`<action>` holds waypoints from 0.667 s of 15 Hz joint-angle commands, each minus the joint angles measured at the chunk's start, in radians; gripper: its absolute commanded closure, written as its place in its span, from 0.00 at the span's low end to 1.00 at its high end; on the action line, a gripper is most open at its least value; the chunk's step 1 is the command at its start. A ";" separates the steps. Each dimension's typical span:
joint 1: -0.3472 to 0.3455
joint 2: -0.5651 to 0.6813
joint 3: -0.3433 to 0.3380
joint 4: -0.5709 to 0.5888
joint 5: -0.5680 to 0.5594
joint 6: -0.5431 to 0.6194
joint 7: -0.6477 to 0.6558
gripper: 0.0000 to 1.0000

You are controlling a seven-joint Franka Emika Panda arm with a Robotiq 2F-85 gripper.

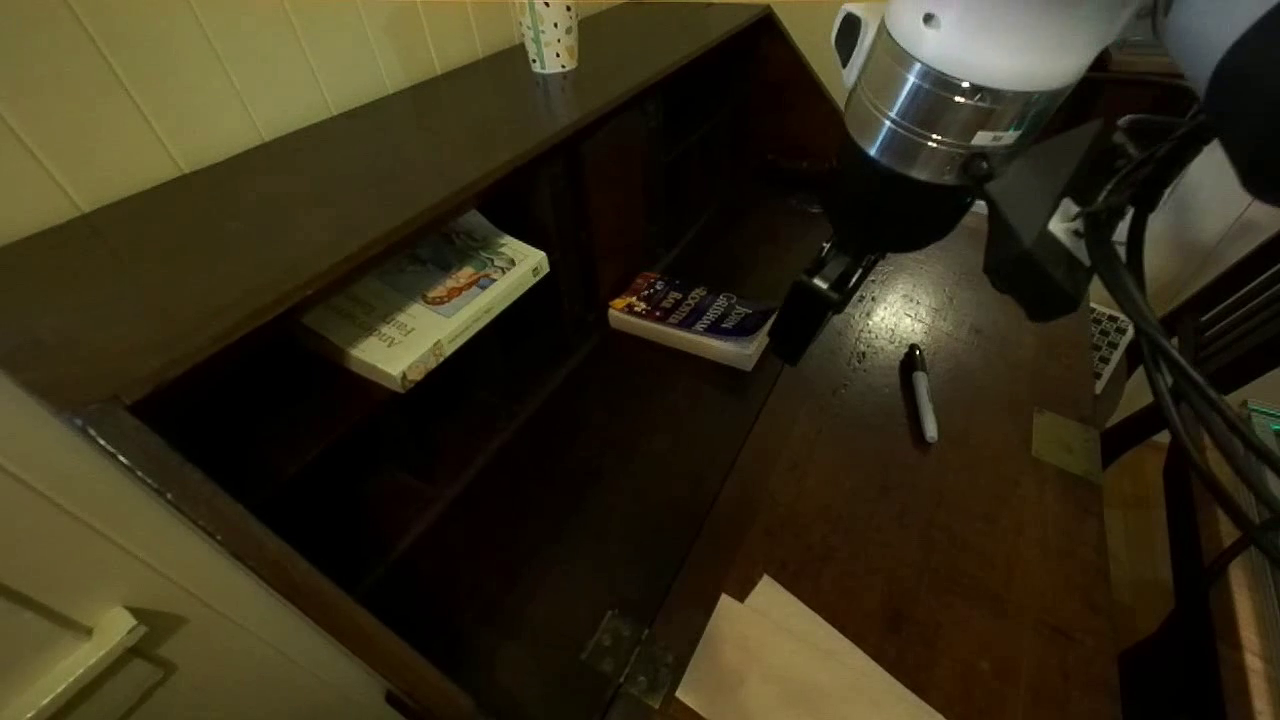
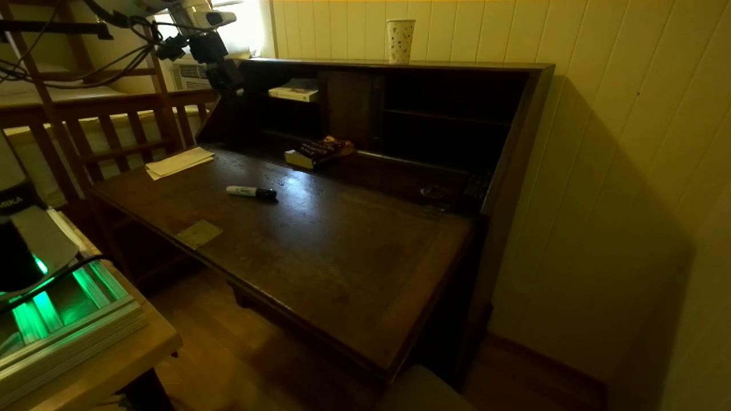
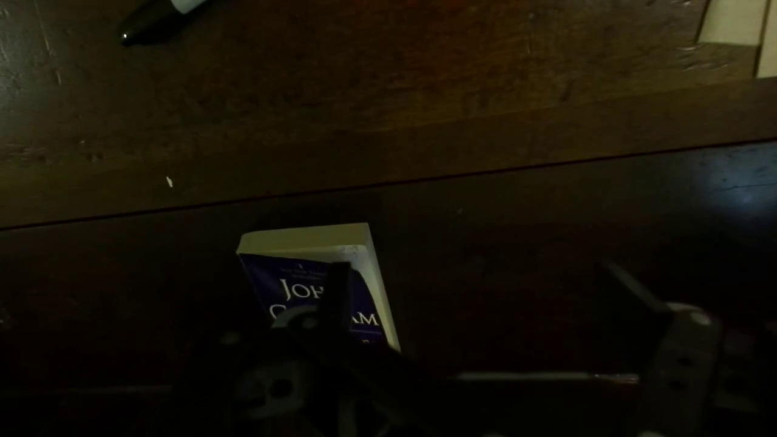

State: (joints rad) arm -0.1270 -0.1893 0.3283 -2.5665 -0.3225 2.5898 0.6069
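From where I stand, the end effector (image 3: pixel 476 270) hangs above the bench (image 2: pixel 320 257), its fingers (image 3: pixel 337 297) spread wide, pinching nothing. Nearest below it is a paperback (image 1: pixel 695 320), lying flat, cover up, on the inner part of the bench just beside the long seam (image 3: pixel 425 181). In the wrist view, one finger stands across the cover while the gap opens onto dark wood alongside. That offset would worry me most: a straight drop from here could press that finger onto the cover instead of passing it beside the book. The cover's corner bends back from the pages, so a finger could catch it, crease it, or shove the whole book askew. The gloom makes its edges hard to judge, which could cause a miss. Higher up, a thicker book (image 1: pixel 430 305) seems to jut out, and a careless sideways swing of the arm (image 1: pixel 990 45) could clip it and bring it down. The marker (image 2: pixel 251 193) lies loose and might roll if nudged; the pale papers (image 1: pixel 790 650) look light enough to slide. The cup (image 2: pixel 400 43) on top would probably tip first if something jolted the bench.
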 commanded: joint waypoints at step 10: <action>0.014 0.157 -0.099 0.062 -0.425 -0.044 0.162 0.00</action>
State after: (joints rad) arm -0.1233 -0.1207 0.2701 -2.5587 -0.5815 2.5615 0.6930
